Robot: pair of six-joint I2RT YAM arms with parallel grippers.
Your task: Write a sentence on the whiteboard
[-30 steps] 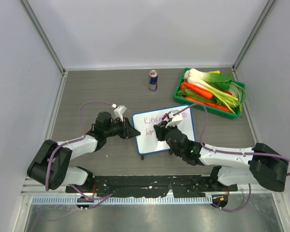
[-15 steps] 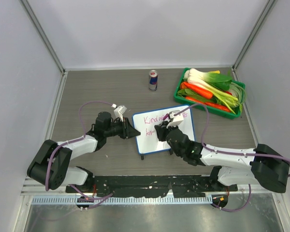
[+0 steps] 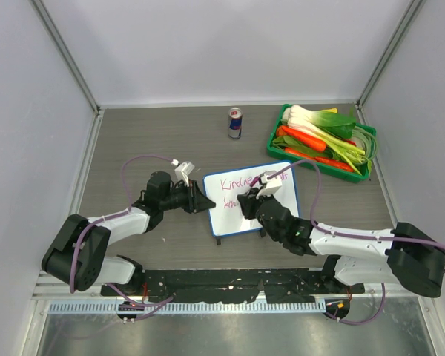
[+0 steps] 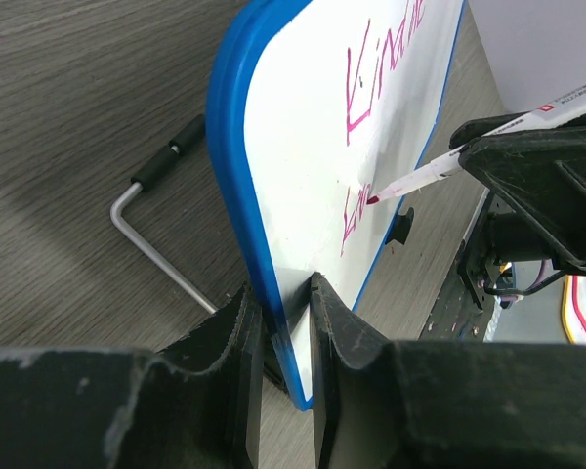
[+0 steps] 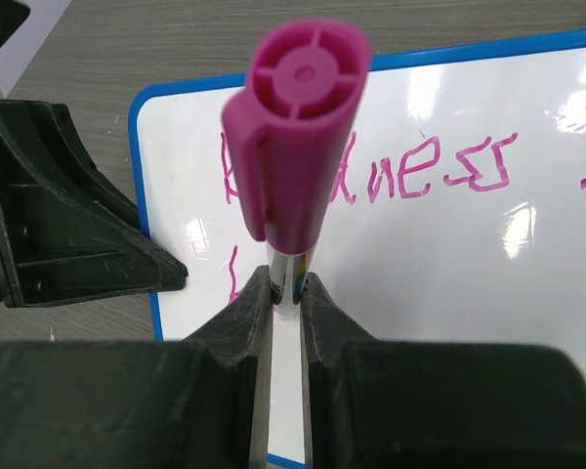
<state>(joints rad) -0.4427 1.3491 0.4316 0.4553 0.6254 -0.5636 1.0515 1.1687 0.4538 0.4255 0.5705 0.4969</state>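
The blue-rimmed whiteboard (image 3: 282, 215) stands tilted near the middle of the table. My left gripper (image 3: 208, 203) is shut on the whiteboard's left edge (image 4: 236, 186), one finger on each face. Pink writing, the sentence (image 5: 430, 168), runs along the top line of the board, and a second line (image 4: 355, 210) starts below it. My right gripper (image 3: 249, 202) is shut on a pink marker (image 5: 298, 147) with its cap on the back end. The marker's tip (image 4: 374, 197) touches the board at the second line.
A green tray (image 3: 363, 172) of vegetables sits at the back right. A drink can (image 3: 235, 123) stands behind the board. The board's wire stand (image 4: 156, 244) rests on the table behind it.
My right gripper and the marker have shifted slightly across the lower line of the board. The left arm and the board have stayed still.
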